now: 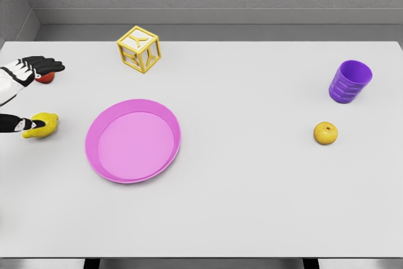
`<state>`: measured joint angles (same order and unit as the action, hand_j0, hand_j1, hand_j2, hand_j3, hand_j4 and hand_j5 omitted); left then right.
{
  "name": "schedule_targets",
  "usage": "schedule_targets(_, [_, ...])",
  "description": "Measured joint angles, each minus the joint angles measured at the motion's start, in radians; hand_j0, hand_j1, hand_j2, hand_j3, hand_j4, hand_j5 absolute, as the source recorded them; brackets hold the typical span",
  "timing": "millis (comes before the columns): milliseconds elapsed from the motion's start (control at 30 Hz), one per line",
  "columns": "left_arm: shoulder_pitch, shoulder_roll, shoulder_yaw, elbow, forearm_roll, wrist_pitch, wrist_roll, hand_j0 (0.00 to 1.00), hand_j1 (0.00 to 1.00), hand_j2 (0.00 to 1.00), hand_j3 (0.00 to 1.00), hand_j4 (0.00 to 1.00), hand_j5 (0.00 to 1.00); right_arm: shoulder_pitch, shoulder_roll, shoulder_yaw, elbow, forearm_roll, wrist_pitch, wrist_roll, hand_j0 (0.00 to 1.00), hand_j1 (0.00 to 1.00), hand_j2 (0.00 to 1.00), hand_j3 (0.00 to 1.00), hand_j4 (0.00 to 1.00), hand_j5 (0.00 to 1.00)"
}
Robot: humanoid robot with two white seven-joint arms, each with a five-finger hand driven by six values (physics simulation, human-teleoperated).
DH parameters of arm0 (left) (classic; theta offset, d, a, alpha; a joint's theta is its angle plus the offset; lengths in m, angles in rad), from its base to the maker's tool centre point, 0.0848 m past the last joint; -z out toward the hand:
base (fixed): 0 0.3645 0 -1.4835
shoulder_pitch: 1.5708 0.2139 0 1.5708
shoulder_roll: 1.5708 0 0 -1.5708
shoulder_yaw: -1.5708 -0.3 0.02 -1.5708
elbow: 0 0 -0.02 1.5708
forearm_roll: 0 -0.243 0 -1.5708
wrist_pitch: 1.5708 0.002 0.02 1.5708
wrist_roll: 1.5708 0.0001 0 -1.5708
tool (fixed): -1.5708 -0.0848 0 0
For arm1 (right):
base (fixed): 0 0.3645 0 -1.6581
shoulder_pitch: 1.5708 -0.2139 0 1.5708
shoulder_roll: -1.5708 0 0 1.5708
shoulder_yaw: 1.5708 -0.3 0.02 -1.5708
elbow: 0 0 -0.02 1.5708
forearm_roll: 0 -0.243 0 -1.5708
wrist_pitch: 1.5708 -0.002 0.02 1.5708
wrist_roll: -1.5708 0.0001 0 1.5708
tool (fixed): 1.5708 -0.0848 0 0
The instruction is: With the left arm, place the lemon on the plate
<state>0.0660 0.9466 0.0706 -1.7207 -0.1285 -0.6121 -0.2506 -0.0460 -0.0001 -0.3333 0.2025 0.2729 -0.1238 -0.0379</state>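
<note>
From my remote seat: left hand's (pixel 28 89) fingers (pixel 44 64) are stretched out straight and lying side by side, black-tipped, pointing right, up near the table's left edge; the thumb (pixel 14 124) sits well below them, also reaching right, its tip touching the lemon (pixel 41 125). So the hand is spread wide, fingers above and thumb below w/ a broad gap between, nothing clamped. Lemon sits on the table (pixel 252 206) at the far left, just beside the thumb tip, and a short way left of the pink plate (pixel 133 140), not touching its rim. Under the fingers I catch a small red object (pixel 45 78), mostly hidden by them; can't tell what it is. Left arm comes in from the left edge, only wrist and white forearm showing. Plate lies flat, left of table center. Behind it, toward the back edge, a yellow open-frame cube (pixel 138 48) stands w/ a corner turned toward me. Over on the right side: a purple cup (pixel 350 81), upright, ribbed, and in front of it, apart, a small round yellow fruit (pixel 325 133). Right arm isn't visible.
</note>
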Motion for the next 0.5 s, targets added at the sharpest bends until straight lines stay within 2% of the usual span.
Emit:
schedule_targets(100, [0.003,-0.002,0.001,-0.003,-0.012,0.000,0.000,1.00,1.00,1.00,1.00,1.00,1.00,0.000,0.000,0.000,0.000,0.000,0.000,0.002,1.00,1.00,1.00,1.00,1.00,1.00])
schedule_targets(167, [0.005,-0.004,0.002,-0.001,-0.054,0.000,0.000,1.00,1.00,1.00,1.00,1.00,1.00,0.000,0.000,0.001,0.000,0.000,0.000,0.002,1.00,1.00,1.00,1.00,1.00,1.00])
schedule_targets(233, [0.057,-0.005,0.007,0.012,-0.090,0.000,0.000,1.00,1.00,1.00,1.00,1.00,1.00,0.000,0.000,0.001,0.000,0.000,0.000,0.002,1.00,1.00,1.00,1.00,1.00,1.00])
schedule_targets(500, [0.061,-0.004,0.032,0.147,-0.125,0.000,-0.033,1.00,1.00,1.00,1.00,1.00,1.00,0.000,0.000,0.002,0.000,0.000,0.001,0.003,1.00,1.00,1.00,1.00,1.00,1.00])
